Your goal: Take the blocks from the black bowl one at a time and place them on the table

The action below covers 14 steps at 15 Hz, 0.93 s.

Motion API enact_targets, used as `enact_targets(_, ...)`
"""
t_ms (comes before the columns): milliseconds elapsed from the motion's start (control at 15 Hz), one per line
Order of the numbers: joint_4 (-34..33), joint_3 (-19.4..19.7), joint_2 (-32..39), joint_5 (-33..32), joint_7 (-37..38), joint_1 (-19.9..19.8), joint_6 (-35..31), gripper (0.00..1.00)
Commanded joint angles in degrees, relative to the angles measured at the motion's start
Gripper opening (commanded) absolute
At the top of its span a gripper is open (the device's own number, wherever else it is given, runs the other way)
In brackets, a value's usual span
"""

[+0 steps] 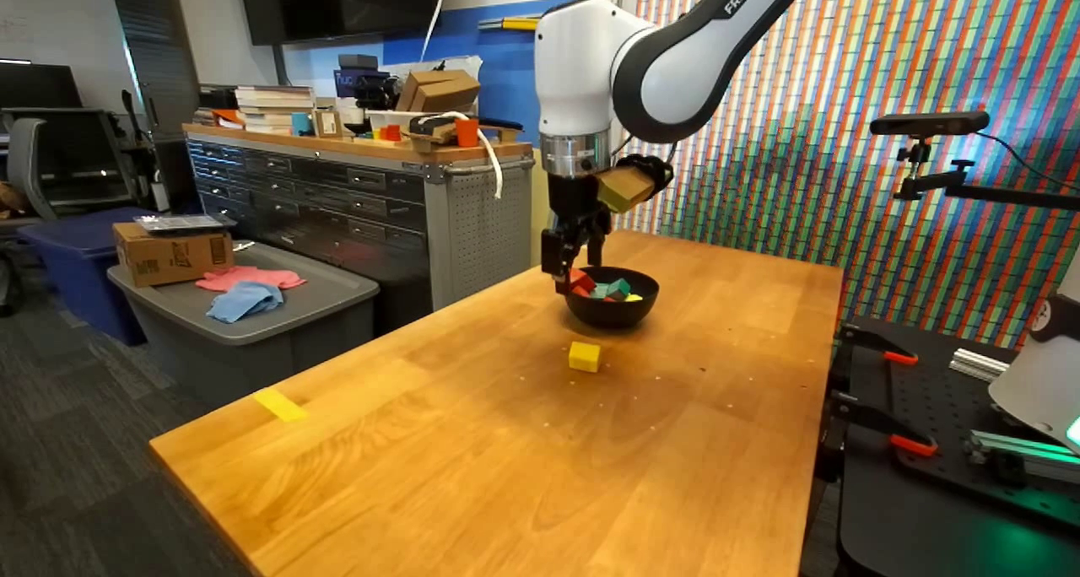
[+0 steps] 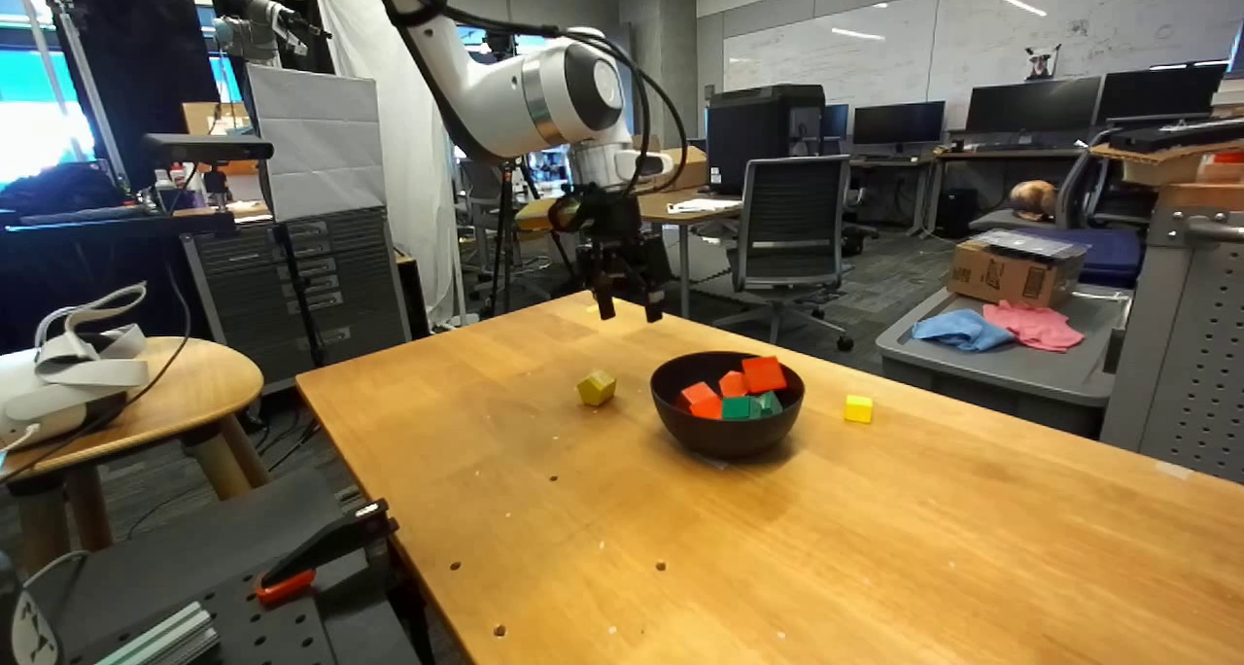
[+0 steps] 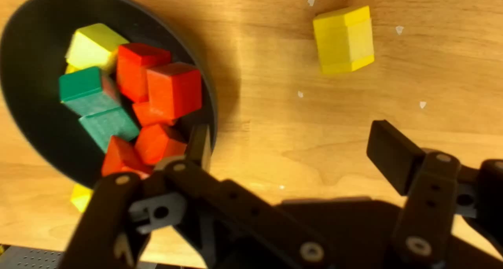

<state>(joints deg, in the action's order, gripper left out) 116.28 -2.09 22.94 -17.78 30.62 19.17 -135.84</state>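
Note:
Red, green and yellow blocks lie heaped in the black bowl [image 1: 614,314]; the wrist view shows a red block [image 3: 175,90], a green block [image 3: 104,125] and a yellow block [image 3: 94,45] among them. On the wooden table [image 1: 506,459] outside the bowl are a yellow block [image 2: 597,388] and, across the bowl from it, another yellow block [image 2: 858,408]. The latter is partly hidden by the bowl and gripper in the wrist view. Above the table beside the bowl, my gripper [image 3: 296,151] is open with nothing between its fingers; its left finger [image 3: 198,145] overlaps the bowl's rim there.
A yellow tape strip [image 1: 280,405] is stuck near the table's edge. Clamps with orange tips [image 1: 913,444] hold the edge by the robot's base. Beyond the table stand a grey bin [image 1: 253,307] with cloths and a grey metal workbench [image 1: 477,231].

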Motion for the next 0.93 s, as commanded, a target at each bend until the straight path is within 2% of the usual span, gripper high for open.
enact_targets(0, 3.2, 0.9, -8.2, 2.9, -0.7, -2.9, 3.7, 1.0)
enact_targets(400, 2.7, 2.1, -9.9, 12.1, -3.8, -11.3, 9.4, 1.0)
enact_targets(467, 2.1, 2.0, -9.0, 8.5, -1.3, -9.7, 7.9, 1.0)
enact_targets(667, 2.5, 2.3, -8.9, 10.5, -2.9, -11.7, 8.5, 1.0)
enact_targets(867, 3.0, 3.3, -6.3, 9.7, 0.8, -11.6, 2.7, 1.0)
